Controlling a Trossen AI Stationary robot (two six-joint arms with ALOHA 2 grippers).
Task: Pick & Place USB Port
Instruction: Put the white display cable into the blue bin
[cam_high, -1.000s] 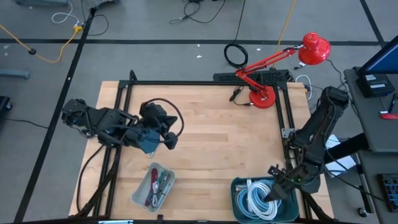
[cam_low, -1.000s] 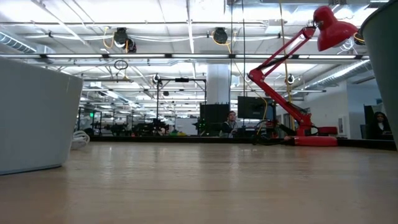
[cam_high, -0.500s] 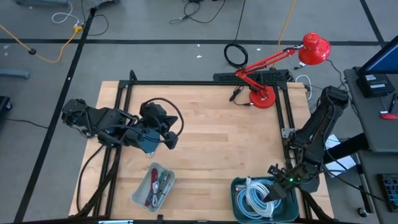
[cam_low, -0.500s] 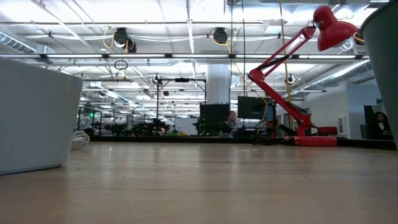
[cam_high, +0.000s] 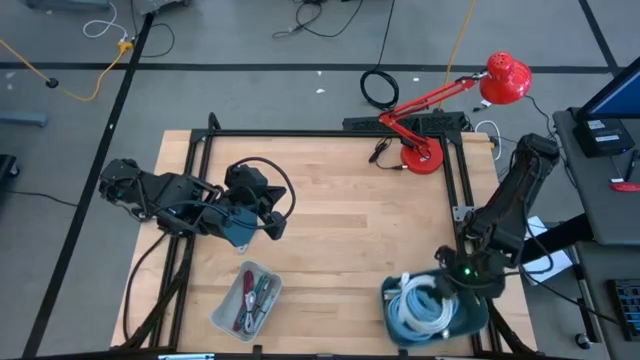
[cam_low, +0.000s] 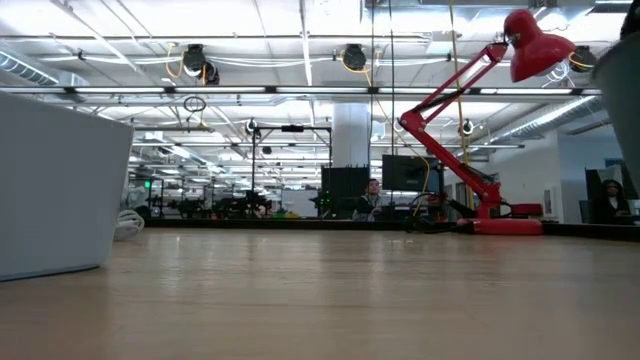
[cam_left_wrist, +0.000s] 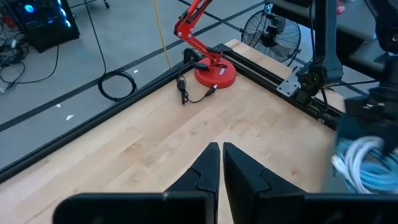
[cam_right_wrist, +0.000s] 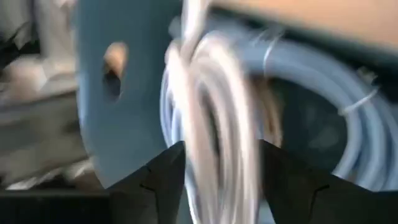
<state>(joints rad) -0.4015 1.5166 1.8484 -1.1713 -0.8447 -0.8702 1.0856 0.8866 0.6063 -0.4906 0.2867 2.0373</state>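
A blue bin with coiled white cables stands at the table's near right corner; its wall shows at the right edge of the low view. My right gripper reaches into the bin from the right, with a white cable coil between its fingers. My left gripper is shut and empty, above the table's left half; its closed fingers show in the left wrist view. A small grey tray with red and grey items lies near the front edge. My right gripper has the white cable coil's strands between its two fingers, coming from above and from the table's right side. The view is blurred, so I cannot tell which strands it has. The rest of the coil lies in the bin.
A red desk lamp stands at the far right, with a black cable plug beside its base. A black frame rail runs along the right edge. Bare wood lies across the table's middle. The grey tray's wall fills the low view's left.
My right gripper has gone down and toward the far edge with the white cable. The blue bin has shifted a little toward the far right and turned with it; in the low view its wall has tipped and slid toward the right edge.
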